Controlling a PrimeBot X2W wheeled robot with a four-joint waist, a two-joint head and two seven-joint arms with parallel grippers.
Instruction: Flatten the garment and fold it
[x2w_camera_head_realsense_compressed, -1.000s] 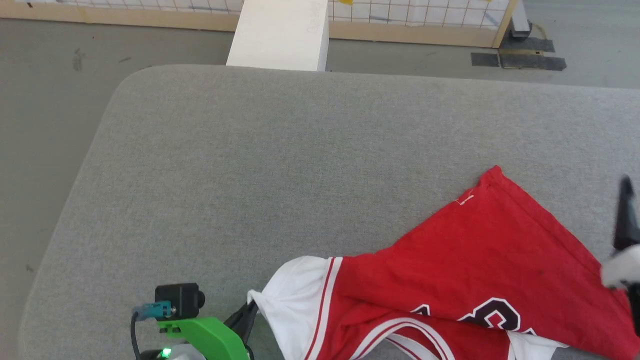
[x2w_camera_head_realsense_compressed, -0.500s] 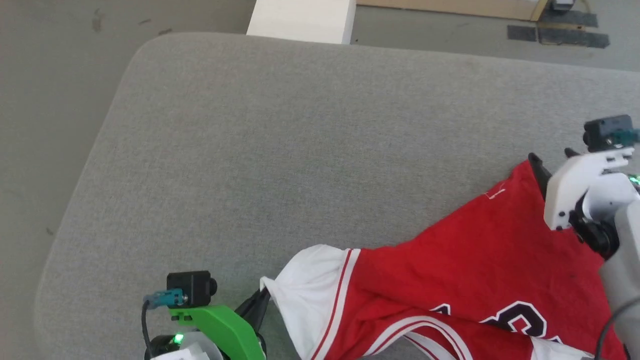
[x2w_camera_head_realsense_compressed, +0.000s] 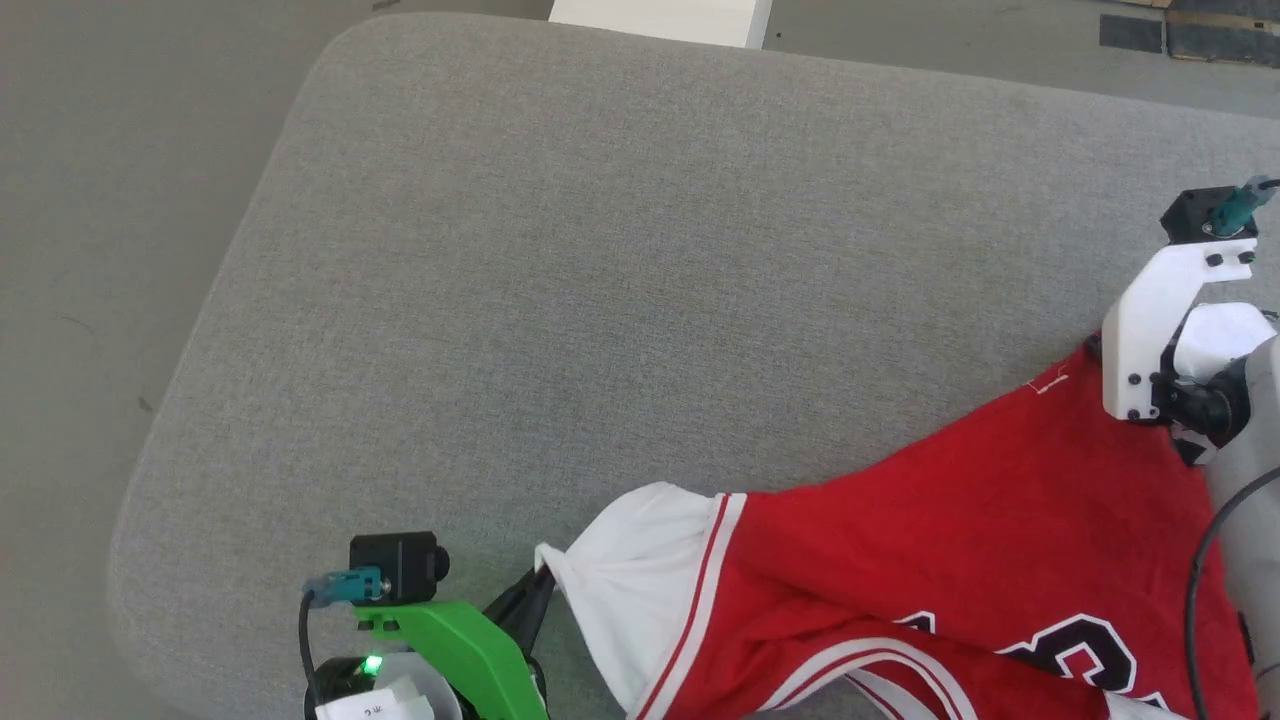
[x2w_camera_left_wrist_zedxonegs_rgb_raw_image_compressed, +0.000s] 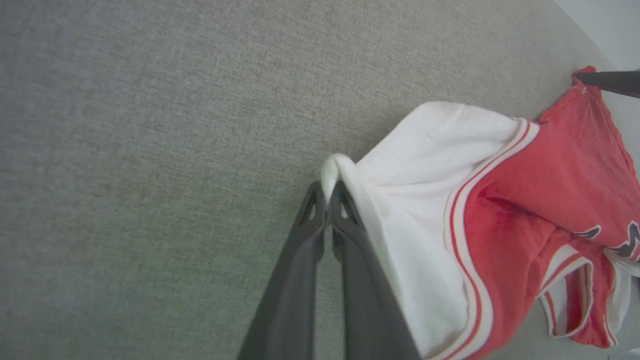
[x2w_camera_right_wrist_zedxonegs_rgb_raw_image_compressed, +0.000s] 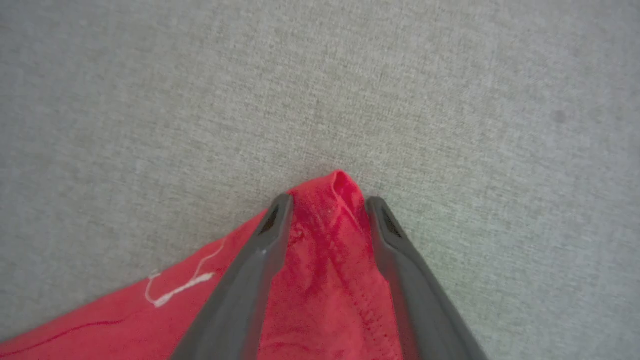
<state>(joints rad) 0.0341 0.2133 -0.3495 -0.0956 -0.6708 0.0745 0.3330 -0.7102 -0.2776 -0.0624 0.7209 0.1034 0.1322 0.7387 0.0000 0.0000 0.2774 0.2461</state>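
Okay, the left gripper (x2w_camera_left_wrist_zedxonegs_rgb_raw_image_compressed: 327, 192) sits low at the near-left with its fingers pressed together, pinching the edge of the white sleeve (x2w_camera_left_wrist_zedxonegs_rgb_raw_image_compressed: 430, 165) of the garment (x2w_camera_head_realsense_compressed: 960, 520). The right gripper (x2w_camera_right_wrist_zedxonegs_rgb_raw_image_compressed: 330, 205) reaches in from the right, tips down at the grey padded table (x2w_camera_head_realsense_compressed: 600, 250). Its jaws are apart, straddling the red hem corner (x2w_camera_right_wrist_zedxonegs_rgb_raw_image_compressed: 340, 185), not clamped. The garment lies rumpled on the table's near-right, spanning between both grippers. Count: one garment, two grippers, one white stitched tag mark (x2w_camera_right_wrist_zedxonegs_rgb_raw_image_compressed: 180, 287) near that corner.
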